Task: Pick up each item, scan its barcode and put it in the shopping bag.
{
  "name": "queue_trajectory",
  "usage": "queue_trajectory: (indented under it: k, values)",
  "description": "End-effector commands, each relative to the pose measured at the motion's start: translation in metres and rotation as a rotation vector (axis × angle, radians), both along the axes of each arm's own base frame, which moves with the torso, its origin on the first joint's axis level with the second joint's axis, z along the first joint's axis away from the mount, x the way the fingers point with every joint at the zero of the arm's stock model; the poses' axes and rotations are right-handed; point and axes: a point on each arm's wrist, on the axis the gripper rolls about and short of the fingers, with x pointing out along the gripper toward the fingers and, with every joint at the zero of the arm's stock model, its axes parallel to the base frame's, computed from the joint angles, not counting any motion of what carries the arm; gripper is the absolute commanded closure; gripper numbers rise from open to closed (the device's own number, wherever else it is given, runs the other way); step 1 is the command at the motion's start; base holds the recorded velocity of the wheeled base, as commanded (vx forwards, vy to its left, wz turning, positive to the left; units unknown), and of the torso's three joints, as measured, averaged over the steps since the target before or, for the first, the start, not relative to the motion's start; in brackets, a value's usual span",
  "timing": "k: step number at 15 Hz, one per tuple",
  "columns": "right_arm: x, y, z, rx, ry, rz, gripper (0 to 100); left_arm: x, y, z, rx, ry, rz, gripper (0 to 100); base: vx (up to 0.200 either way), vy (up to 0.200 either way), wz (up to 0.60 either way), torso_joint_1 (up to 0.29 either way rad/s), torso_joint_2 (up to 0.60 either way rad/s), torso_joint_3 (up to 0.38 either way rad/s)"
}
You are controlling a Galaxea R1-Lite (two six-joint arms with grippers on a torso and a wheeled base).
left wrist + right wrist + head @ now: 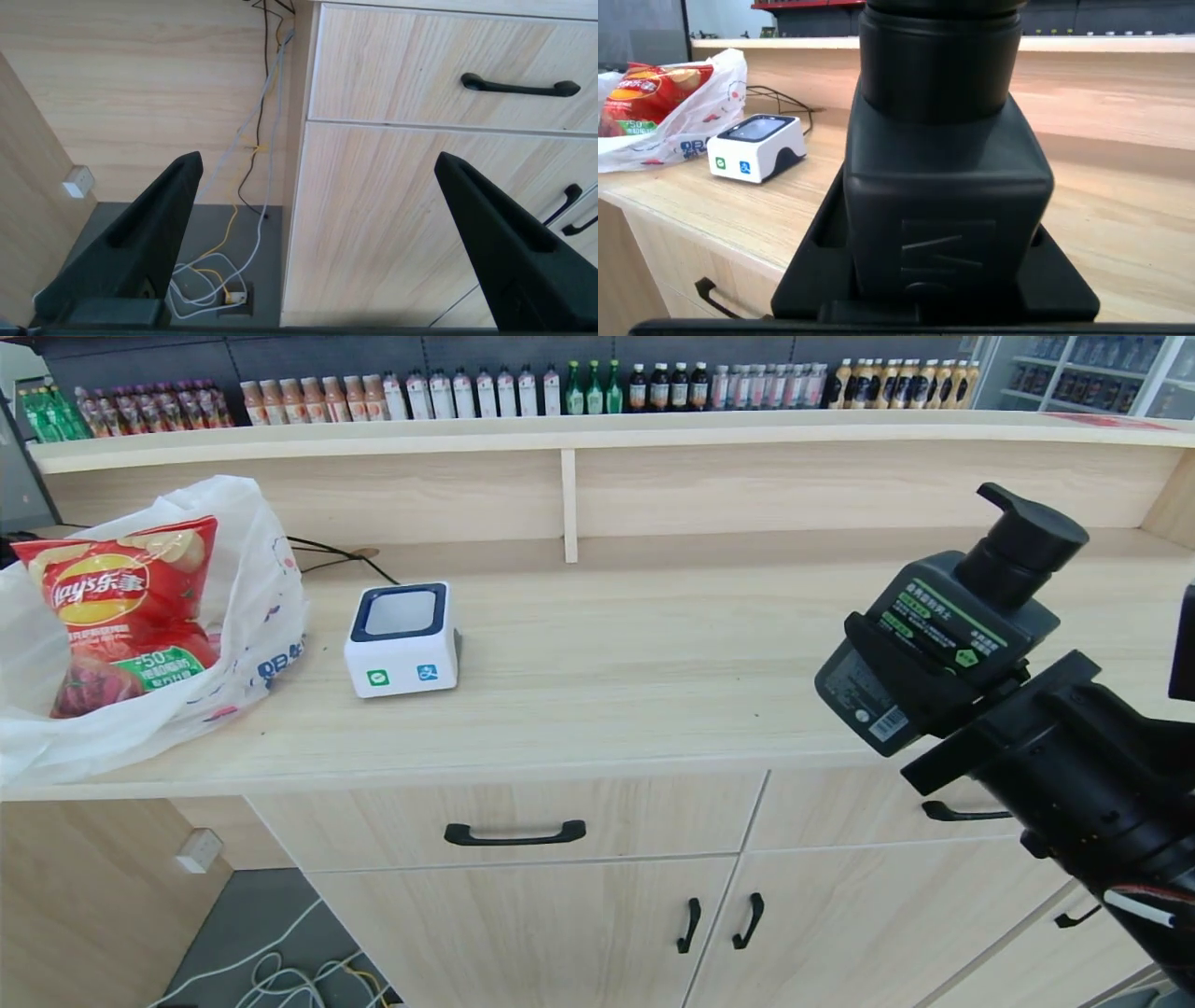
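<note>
The right gripper point(943, 709) sits at the right edge of the head view, pinched tight around the lower body of a black pump bottle point(952, 616), so that pincer is clamped on the item. The bottle is up in the air, tilted with its pump cap toward the upper right, over the front edge of the wooden counter point(653, 653). Its barcode sticker point(887, 721) faces the head camera.

The white scanner point(403, 639) is left of centre, well apart from the bottle. The shopping bag point(266, 607) slumps at the far left with a red chips bag point(121, 607) already inside.

The left gripper point(316, 163) hangs low in front of the cabinet doors point(392, 233), fingers spread wide with nothing between them.

Handling guess: the bottle looks like stiff plastic, squarish, probably fairly heavy if full, and smooth enough to twist in the grip. Holding it on the flat sides of the body seems right. The pump head looks like the weak spot, so better not to squeeze there or knock it on the scanner.
</note>
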Motion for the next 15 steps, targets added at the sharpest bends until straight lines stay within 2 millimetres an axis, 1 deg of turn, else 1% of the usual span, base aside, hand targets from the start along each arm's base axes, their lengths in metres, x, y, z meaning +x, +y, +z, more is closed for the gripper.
queue_trajectory:
  k: [1,15]
  values:
    - [0.0023,0.0009,0.0013,0.002,-0.003,-0.003,100,0.0,0.0,0.0,-0.001,0.0,0.0,0,0.0,0.2,0.0,0.007,-0.01,0.007]
    - [-0.0016,-0.0015,0.006,0.011,-0.023,-0.003,100,0.0,0.0,0.0,-0.002,0.0,0.0,0,0.0,0.2,0.0,0.002,0.0,0.0]
